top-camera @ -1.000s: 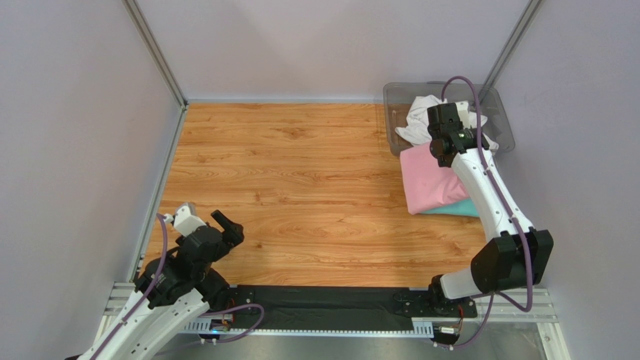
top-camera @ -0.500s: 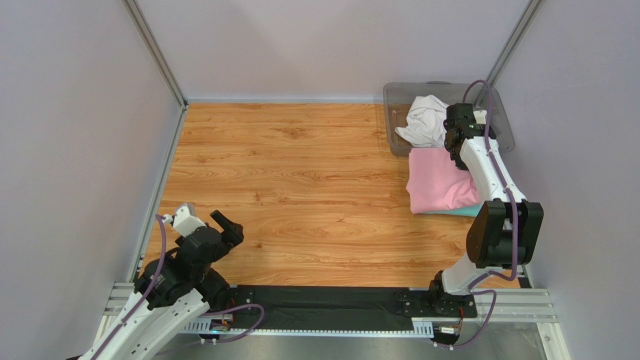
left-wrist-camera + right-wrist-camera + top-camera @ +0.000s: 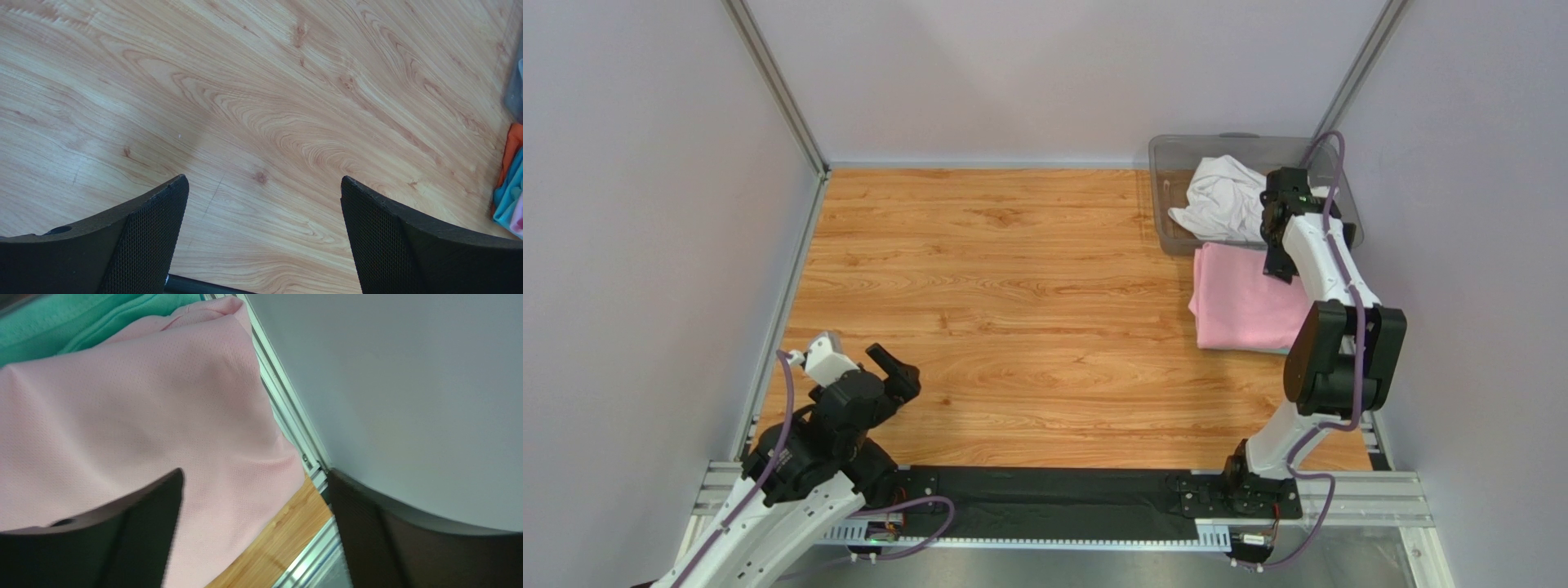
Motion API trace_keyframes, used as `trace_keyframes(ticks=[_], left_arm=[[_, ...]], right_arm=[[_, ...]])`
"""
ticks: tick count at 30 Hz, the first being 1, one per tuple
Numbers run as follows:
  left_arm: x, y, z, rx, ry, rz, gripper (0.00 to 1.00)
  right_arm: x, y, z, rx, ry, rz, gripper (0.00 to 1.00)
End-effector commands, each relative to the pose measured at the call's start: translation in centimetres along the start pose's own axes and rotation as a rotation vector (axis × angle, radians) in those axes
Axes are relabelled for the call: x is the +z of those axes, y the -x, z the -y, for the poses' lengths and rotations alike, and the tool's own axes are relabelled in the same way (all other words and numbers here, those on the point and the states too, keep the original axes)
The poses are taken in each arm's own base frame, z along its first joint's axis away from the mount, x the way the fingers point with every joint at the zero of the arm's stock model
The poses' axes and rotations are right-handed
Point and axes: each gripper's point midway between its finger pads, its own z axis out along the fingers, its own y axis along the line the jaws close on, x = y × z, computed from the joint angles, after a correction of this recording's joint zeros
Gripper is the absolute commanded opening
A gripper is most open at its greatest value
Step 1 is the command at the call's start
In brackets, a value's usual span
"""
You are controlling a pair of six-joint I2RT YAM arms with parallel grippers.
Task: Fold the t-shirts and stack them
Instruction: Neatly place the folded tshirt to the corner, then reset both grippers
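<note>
A folded light pink t-shirt (image 3: 1241, 300) lies flat at the table's right side, and it fills about the left half of the right wrist view (image 3: 123, 416). A teal t-shirt (image 3: 73, 318) shows under its edge. A crumpled white t-shirt (image 3: 1220, 196) sits in the bin. My right gripper (image 3: 1274, 257) hovers over the pink shirt's far right corner, by the wall. It is open (image 3: 256, 478) with nothing between its fingers. My left gripper (image 3: 860, 358) stays near the left front and stands open (image 3: 264, 184) over bare wood.
The clear grey plastic bin (image 3: 1173, 153) stands at the back right corner. The right wall (image 3: 399, 386) and the aluminium frame rail (image 3: 294, 447) run close beside my right gripper. The wooden table (image 3: 1014, 282) stretches between the two arms.
My right gripper has opened and let go of the pink shirt after carrying it right towards the wall. The pink shirt now covers the teal one. The left arm has not moved.
</note>
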Motion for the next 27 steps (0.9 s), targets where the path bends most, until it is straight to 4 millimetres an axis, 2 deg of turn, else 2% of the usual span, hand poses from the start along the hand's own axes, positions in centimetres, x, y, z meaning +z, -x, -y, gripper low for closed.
trace_keyframes(ticks=[1,6,8,9,10,11,12,14,16,17,18,19,20,22,25,27], left_arm=[[0.1,0.3,-0.3,-0.004,0.012,0.023,1.0],[0.1,0.3,-0.3,-0.006,0.012,0.023,1.0],[0.2,0.3,-0.3,-0.007,0.016,0.024,1.0],[0.2,0.2,-0.4,-0.003,0.02,0.02,1.0],[0.2,0.2,-0.4,-0.005,0.026,0.019,1.0],[0.2,0.3,-0.5,-0.002,0.033,0.018,1.0],[0.3,0.1,-0.5,0.011,0.044,0.008,1.0],[0.2,0.0,0.0,0.03,0.037,-0.011,1.0],[0.4,-0.2,0.4,0.068,0.043,-0.037,1.0],[0.6,-0.5,0.5,0.095,0.058,-0.052,1.0],[0.8,-0.6,1.0,0.102,0.048,-0.058,1.0],[0.9,-0.9,1.2,0.119,0.044,-0.075,1.0],[1.1,-1.0,1.4,0.131,0.045,-0.085,1.0],[1.3,-1.0,1.8,0.155,0.05,-0.093,1.0],[1.2,-0.8,2.5,0.175,0.045,-0.101,1.0],[1.1,-0.6,3.4,0.172,0.007,-0.102,1.0]], right_arm=[[-1.4,1.6,1.4,0.095,-0.024,0.039,1.0],[-3.3,2.3,2.2,0.171,0.016,0.082,1.0],[-4.2,2.7,1.5,0.204,0.094,0.097,1.0],[-5.2,2.9,1.5,0.232,0.139,0.12,1.0],[-5.9,3.0,0.3,0.251,0.226,0.122,1.0],[-7.2,3.6,0.4,0.294,0.279,0.169,1.0],[-7.5,2.9,-1.1,0.291,0.363,0.16,1.0],[-9.4,3.5,-1.2,0.349,0.453,0.232,1.0],[-9.9,2.1,-2.6,0.356,0.539,0.228,1.0],[-11.3,2.3,-2.3,0.38,0.579,0.276,1.0],[-12.0,1.9,-2.8,0.377,0.633,0.284,1.0],[-11.7,0.7,-3.7,0.369,0.656,0.274,1.0],[-12.5,0.4,-3.3,0.384,0.673,0.3,1.0],[-12.4,-1.7,-4.4,0.354,0.698,0.277,1.0],[-13.8,-3.7,-5.3,0.35,0.766,0.289,1.0],[-14.4,-6.1,-6.2,0.32,0.826,0.296,1.0]])
